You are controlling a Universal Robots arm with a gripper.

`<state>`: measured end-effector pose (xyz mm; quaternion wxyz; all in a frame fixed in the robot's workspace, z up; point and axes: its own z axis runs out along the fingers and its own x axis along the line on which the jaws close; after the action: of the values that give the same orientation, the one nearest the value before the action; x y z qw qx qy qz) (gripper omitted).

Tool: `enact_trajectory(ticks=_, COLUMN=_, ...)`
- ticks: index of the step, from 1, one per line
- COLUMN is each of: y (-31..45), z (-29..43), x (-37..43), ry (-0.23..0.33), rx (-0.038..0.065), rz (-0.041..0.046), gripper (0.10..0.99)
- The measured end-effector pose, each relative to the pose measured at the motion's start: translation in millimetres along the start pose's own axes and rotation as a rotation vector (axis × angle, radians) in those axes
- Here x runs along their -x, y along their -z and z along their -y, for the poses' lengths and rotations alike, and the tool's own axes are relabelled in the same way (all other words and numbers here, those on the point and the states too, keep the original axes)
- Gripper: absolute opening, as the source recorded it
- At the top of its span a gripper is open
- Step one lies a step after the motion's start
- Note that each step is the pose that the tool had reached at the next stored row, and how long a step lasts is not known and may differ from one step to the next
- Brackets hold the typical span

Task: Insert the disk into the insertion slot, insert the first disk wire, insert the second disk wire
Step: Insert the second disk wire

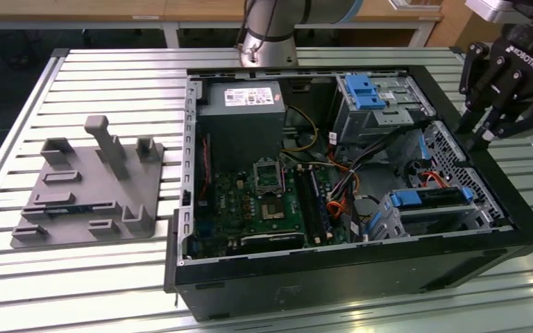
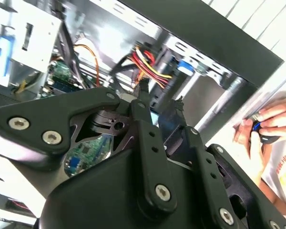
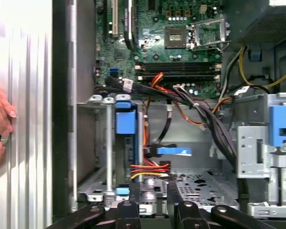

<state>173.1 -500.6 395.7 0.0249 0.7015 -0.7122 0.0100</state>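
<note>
Where sat in slot (image 1: pixel 438 223), disk (image 1: pixel 433 200) w/ blue carrier ends.

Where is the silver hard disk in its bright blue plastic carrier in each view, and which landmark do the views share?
Exterior view: the silver hard disk in its bright blue carrier lies in the black case, at the exterior view's right.
First wrist view: the disk sits beside the red and yellow wires.
Second wrist view: its blue end shows beyond those wires.
Shared landmark: the green circuit board.
</note>
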Motion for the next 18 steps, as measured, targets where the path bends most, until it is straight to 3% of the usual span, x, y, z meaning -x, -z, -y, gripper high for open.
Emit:
enact_trajectory(ticks=5, y=-2.7, z=-0.5, x=23.0, ry=0.0, rx=0.0, rz=-0.0028, gripper=0.361)
enact_trajectory(ticks=11, y=-9.3, z=-5.2, x=48.4, ry=0.0, rx=0.0, rz=-0.0137, gripper=0.361)
enact_trajectory(ticks=12, y=-9.9, z=-6.8, x=51.5, ry=0.0, rx=0.0, rz=-0.0202, gripper=0.361)
enact_trajectory(ticks=14, y=-10.2, z=-10.4, x=55.9, ry=-0.001, rx=0.0, rz=-0.0447, gripper=0.361)
enact_trajectory(ticks=18, y=-10.4, z=-16.8, x=60.7, ry=-0.002, rx=0.002, rz=-0.1152, gripper=0.361)
